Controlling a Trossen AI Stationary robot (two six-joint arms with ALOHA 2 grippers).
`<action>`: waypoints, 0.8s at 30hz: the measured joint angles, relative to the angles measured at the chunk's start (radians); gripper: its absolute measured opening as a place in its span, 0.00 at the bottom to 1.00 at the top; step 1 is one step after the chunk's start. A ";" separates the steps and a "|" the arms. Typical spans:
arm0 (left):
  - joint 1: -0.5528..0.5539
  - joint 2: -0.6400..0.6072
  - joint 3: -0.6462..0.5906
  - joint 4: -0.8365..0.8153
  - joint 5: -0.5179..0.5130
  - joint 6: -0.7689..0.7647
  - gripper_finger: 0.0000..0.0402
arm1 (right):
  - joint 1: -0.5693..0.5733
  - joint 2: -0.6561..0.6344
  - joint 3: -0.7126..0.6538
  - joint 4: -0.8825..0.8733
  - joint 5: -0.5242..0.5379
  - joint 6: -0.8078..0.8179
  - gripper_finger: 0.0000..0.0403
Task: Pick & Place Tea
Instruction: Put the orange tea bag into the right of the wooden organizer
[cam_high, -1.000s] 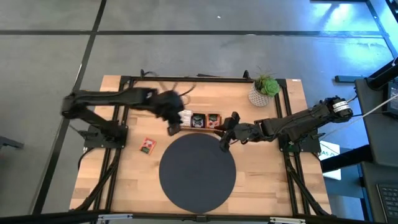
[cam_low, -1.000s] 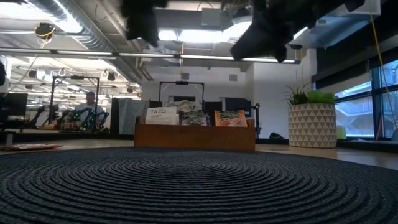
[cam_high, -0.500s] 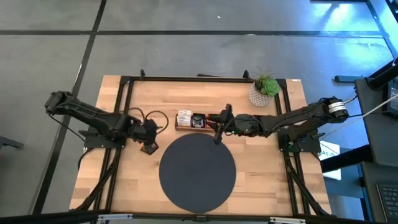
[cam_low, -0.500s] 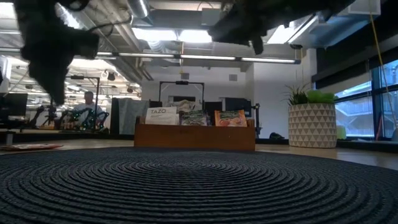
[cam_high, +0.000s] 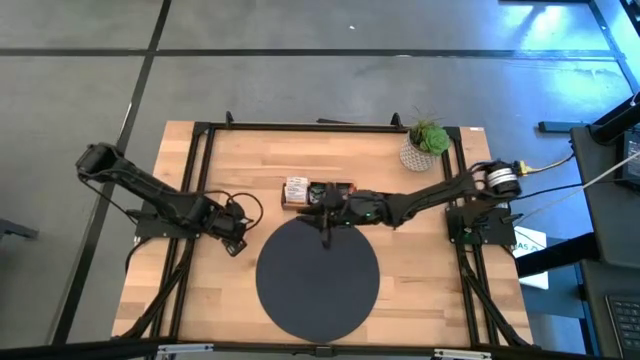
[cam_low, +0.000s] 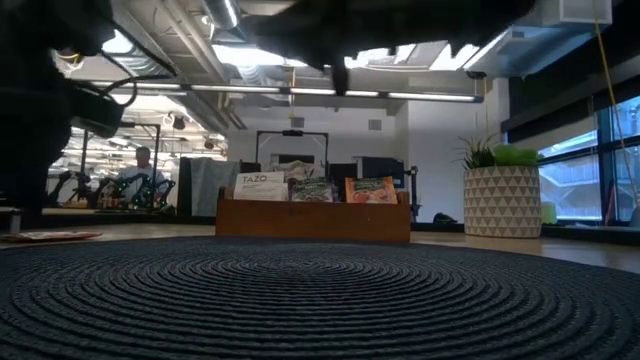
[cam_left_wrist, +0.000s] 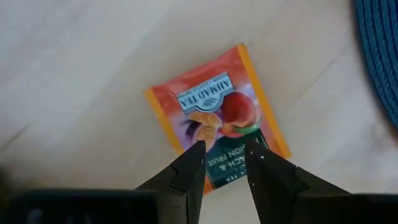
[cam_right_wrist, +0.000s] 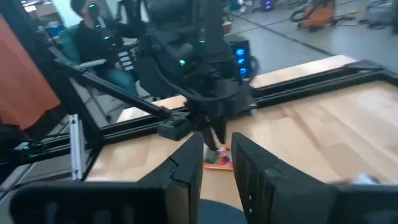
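While the orange sachet (cam_left_wrist: 217, 115) is being largely hidden overhead by the left gripper (cam_high: 236, 243), its glossy flat square is being straddled by parted fingers near the table's (cam_high: 420, 290) left edge; the right gripper (cam_high: 325, 222), slightly parted, is being held empty over the woven mat's (cam_high: 318, 278) far rim.

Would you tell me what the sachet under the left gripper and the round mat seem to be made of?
The sachet looks like glossy printed paper or foil: flat, with crisp fruit artwork and lettering. The round mat looks like woven cord, matte dark blue-grey, with raised concentric ridges.

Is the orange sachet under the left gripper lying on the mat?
No: the orange sachet lies flat on bare wood, beside the mat edge, below the left gripper.
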 joint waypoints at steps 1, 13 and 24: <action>-0.008 0.000 -0.010 0.018 0.001 -0.009 0.27 | 0.000 0.024 0.028 0.000 -0.011 -0.002 0.21; -0.145 0.001 -0.067 0.199 0.019 -0.071 0.26 | 0.000 0.253 0.350 -0.251 -0.035 0.047 0.21; -0.342 0.133 -0.067 0.431 0.013 -0.071 0.27 | 0.001 0.412 0.527 -0.369 -0.044 0.322 0.40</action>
